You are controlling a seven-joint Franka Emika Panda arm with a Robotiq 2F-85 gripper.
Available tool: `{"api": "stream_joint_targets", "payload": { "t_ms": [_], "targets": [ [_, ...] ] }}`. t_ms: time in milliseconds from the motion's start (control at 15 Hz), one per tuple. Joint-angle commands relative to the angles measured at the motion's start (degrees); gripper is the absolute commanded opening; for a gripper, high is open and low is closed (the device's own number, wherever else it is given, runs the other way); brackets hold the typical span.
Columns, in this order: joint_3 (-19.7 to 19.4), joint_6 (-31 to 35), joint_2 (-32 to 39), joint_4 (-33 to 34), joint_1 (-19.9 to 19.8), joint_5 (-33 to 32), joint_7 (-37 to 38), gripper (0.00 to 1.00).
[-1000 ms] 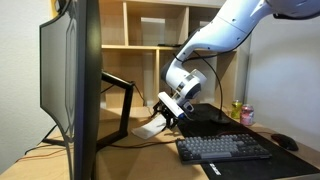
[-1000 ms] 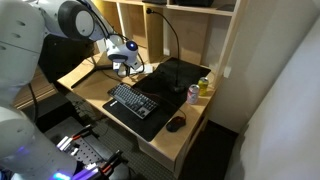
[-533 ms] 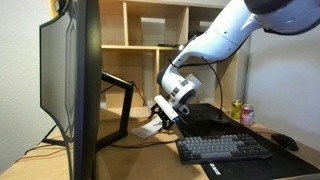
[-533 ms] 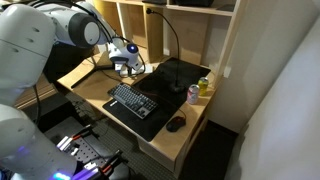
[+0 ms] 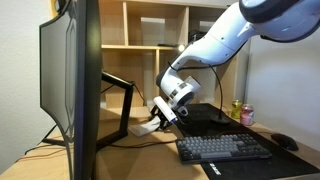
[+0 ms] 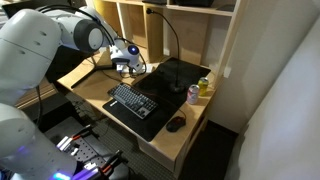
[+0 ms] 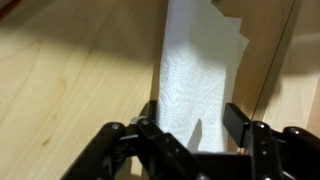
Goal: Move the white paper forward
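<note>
The paper (image 7: 195,70) lies as one white strip that runs away from the end effector (image 7: 193,135). In the wrist view its near end sits right between the two fingers (image 7: 236,125). In an exterior view the paper (image 5: 147,127) slopes: the end at the end effector (image 5: 165,113) is raised off the surface (image 5: 140,160), and the far end droops toward the wood on the monitor's side. It sits toward the surface's back edge, clear of the front edge.

The end effector is closing on the paper. Its jaws stand about as far apart as the strip is wide, one finger beside each long edge. It touches nothing that can be seen. How hard the fingers press, if at all, cannot be told. In the other exterior view the end effector (image 6: 125,68) hangs over the surface (image 6: 80,72) near its back edge, just beside the dark mat (image 6: 178,72); the paper there is too small to make out.

Counted:
- One paper.
- One end effector with two fingers.
- One keyboard (image 5: 225,148), near the front edge and well apart from the paper.
- One mouse (image 5: 286,142), beside the keyboard toward a side edge.
- Two cans (image 5: 242,113), close together behind the mouse.
- One monitor (image 5: 70,80), standing at the opposite side edge.
</note>
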Motion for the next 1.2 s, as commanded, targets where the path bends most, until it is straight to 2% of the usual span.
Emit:
{"api": "stream_joint_targets", "payload": {
  "t_ms": [0,333,400,600,667,933,1133],
  "targets": [
    [0.0,0.04,0.95,0.64,-0.56,0.18,-0.16,0.4],
    [0.1,0.63,1.18,0.37,-1.22,0.59,-0.79,0.05],
    [0.0,0.82,1.15,0.18,-1.2,0.56,-0.68,0.02],
    [0.6,0.6,-0.23,-1.36,-2.01,0.93,-1.83,0.0],
    [1.8,-1.33,-2.4,-3.11,-3.55,1.44,-3.28,0.0],
    [6.81,-11.0,-13.06,-11.92,-10.44,1.63,-12.75,0.0],
    [5.45,-23.8,-22.62,-19.04,-12.54,2.46,-16.35,0.0]
  ]
}}
